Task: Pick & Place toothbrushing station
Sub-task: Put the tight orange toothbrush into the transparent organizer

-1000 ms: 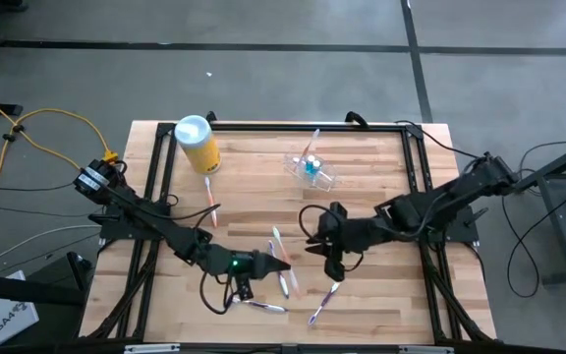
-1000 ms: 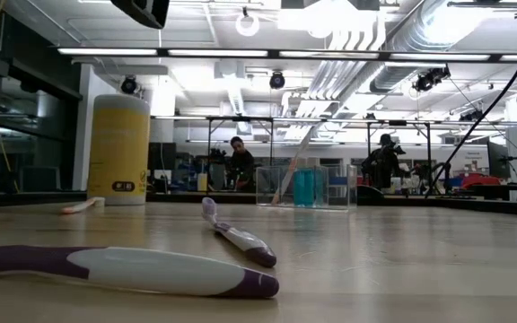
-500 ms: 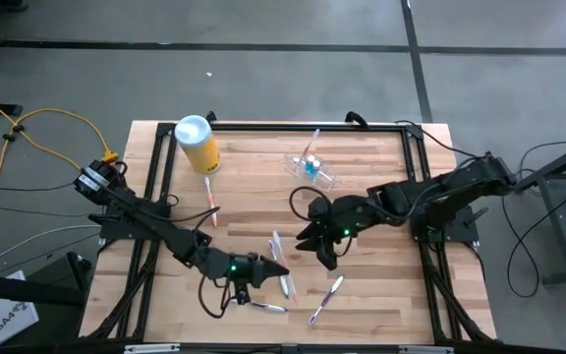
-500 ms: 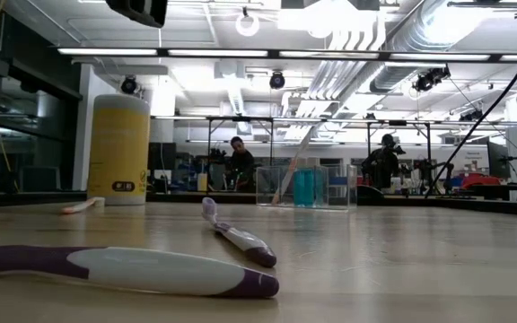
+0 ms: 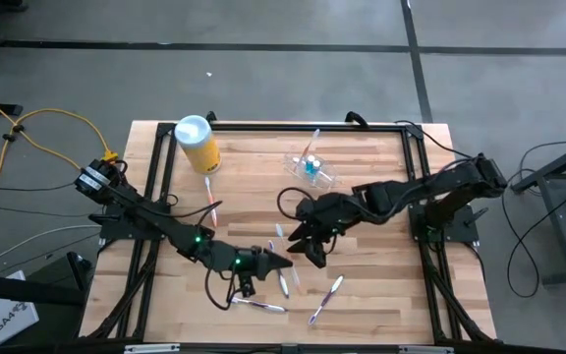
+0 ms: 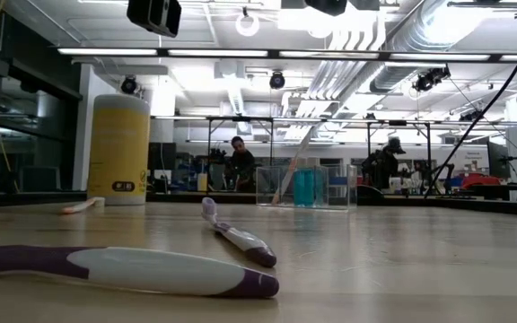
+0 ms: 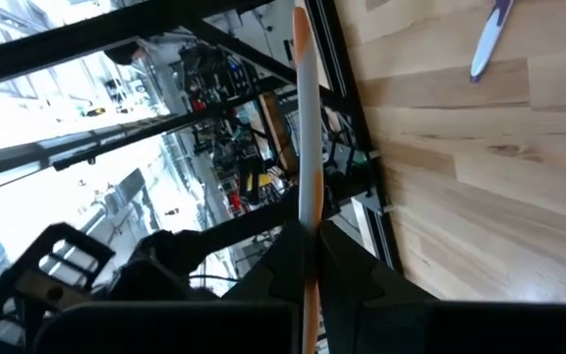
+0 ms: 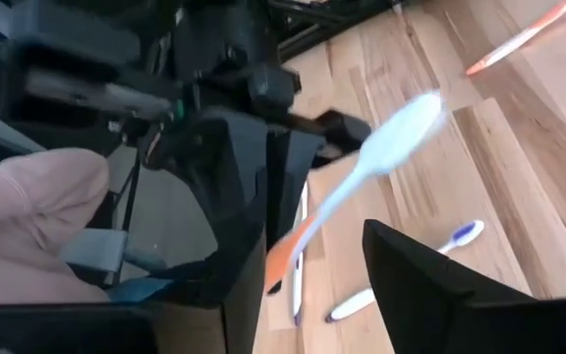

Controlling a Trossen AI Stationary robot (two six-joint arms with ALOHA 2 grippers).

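The toothbrushing station, a clear holder with a brush and blue items in it, stands at the table's far middle. My left gripper is shut on an orange-and-white toothbrush above the table's near middle. My right gripper is open right beside it. In the right wrist view the toothbrush slants across the gap between the right fingers. My left gripper pinches the toothbrush at an orange stretch between its two fingers. The fingers lie across the brush and come nearly level from the table's left. The brush sticks out past the fingertips, white then orange, clear of the table. My right gripper: I cannot tell whether its fingers touch the brush.
A yellow canister stands at the far left, with an orange brush near it. Purple-and-white brushes lie along the near edge. A black frame rims the table. A person's pale pink clothing shows beyond it.
My right gripper has gone toward the table's left and closed up on the left gripper and its toothbrush. The brushes on the table lie as before.
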